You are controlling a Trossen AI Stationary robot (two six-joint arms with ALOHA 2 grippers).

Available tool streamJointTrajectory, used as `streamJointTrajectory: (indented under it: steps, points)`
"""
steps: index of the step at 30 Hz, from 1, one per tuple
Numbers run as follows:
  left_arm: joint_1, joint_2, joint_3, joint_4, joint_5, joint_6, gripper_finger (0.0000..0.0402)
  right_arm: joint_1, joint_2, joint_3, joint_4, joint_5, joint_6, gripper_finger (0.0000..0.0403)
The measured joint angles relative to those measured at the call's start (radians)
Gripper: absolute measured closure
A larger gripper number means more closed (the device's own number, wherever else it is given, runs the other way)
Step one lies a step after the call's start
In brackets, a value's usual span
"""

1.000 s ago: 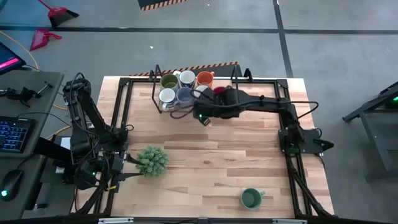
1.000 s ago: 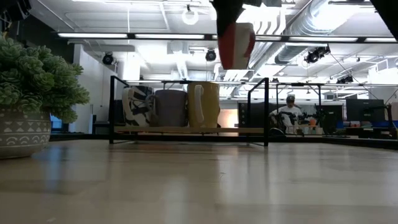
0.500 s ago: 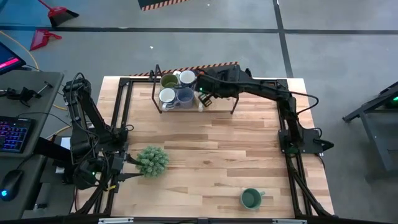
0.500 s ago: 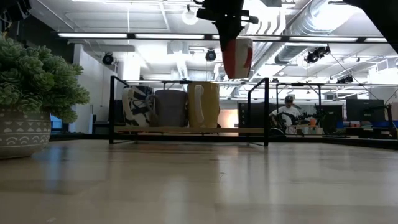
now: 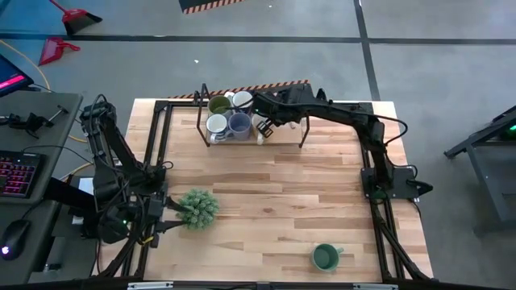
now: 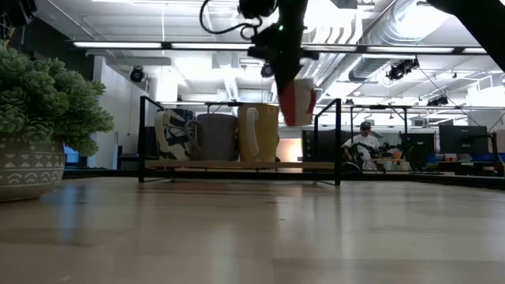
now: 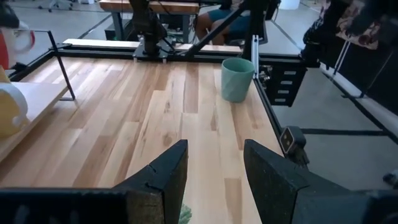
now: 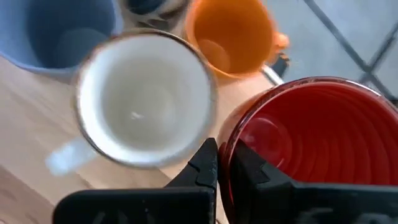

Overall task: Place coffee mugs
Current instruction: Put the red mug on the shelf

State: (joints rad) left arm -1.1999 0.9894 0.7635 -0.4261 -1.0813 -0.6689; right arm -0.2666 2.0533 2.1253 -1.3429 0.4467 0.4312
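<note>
Since the earlier frame your right gripper has lowered the glossy ribbed red mug, pinched by its rim, beside the orange mug over the rack; left gripper spread, idle
</note>
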Motion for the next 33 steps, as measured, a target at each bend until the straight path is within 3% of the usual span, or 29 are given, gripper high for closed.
streamJointTrajectory:
  steps: [11,17,25,33]
  points:
    - [0.055,0.0,0.0,0.118,0.023,0.122,0.0257,-0.047,-0.031,-0.19,0.131,-0.062,0.034,0.0403]
    - [0.088,0.0,0.0,0.145,0.046,0.204,0.0257,-0.049,-0.141,-0.304,0.175,-0.076,0.085,0.0403]
    - [0.135,0.0,0.0,0.15,0.107,0.218,0.0257,-0.044,-0.341,-0.551,0.425,-0.141,0.15,0.0403]
    - [0.165,-0.001,0.0,0.179,0.113,0.253,0.0257,0.006,-0.352,-0.635,0.44,-0.157,0.173,0.0403]
